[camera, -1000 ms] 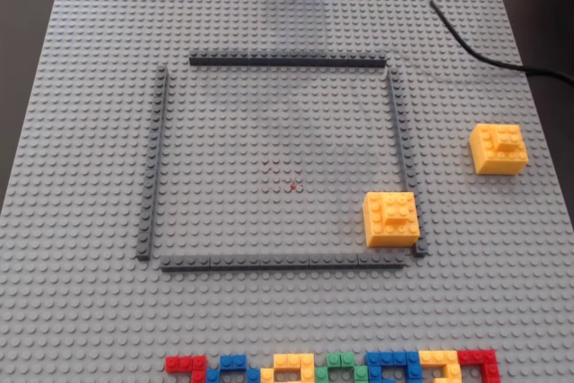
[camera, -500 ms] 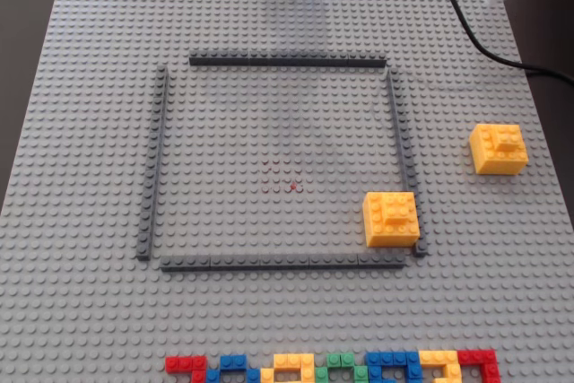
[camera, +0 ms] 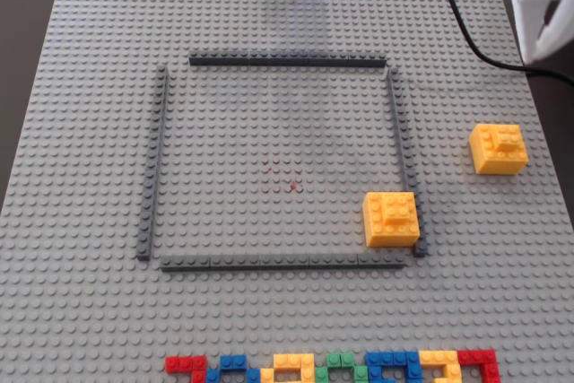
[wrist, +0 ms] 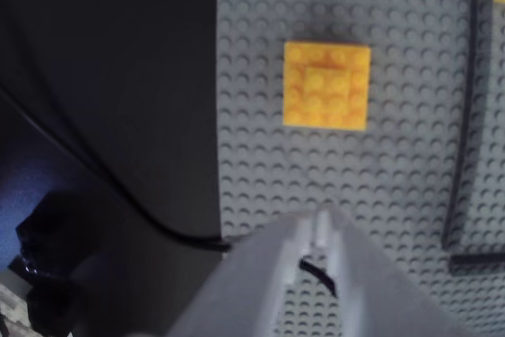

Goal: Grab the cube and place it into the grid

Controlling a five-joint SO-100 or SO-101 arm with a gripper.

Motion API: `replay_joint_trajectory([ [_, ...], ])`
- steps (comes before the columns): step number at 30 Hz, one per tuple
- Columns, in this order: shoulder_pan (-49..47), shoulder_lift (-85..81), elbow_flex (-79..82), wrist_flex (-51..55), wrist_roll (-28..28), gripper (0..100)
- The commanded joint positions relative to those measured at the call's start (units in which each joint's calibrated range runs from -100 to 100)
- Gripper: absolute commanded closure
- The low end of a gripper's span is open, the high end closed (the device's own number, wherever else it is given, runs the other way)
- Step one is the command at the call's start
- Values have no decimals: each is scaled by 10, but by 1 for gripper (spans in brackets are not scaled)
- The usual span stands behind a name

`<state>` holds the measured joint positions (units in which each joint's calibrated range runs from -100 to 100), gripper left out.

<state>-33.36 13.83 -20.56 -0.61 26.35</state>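
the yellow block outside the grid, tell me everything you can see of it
The yellow block is a small square Lego piece of plastic look, with a smaller raised brick on top, set in the middle. It sits flat on the grey baseplate, right of the grid and apart from it. Nothing grips it; the wrist view shows it ahead of the gripper.

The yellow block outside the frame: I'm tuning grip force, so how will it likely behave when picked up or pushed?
The yellow block looks like rigid moulded plastic, so probably stiff and light. Its flat square sides should not roll, though smooth faces may slip. It sits on the studded baseplate, so if pressed on, a push would likely meet resistance. The tool is above it, apart.
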Motion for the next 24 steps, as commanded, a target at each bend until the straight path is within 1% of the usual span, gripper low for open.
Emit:
replay_joint_trajectory([
  [1, 1, 30, -94, 5, -4, 97],
  [4, 4, 72, -138, 17, -2, 95],
  [7, 11, 93, -144, 17, 8, 94],
  [16, 28, 109, -128, 10, 24, 82],
  [24, 35, 134, -118, 3, 29, 81],
])
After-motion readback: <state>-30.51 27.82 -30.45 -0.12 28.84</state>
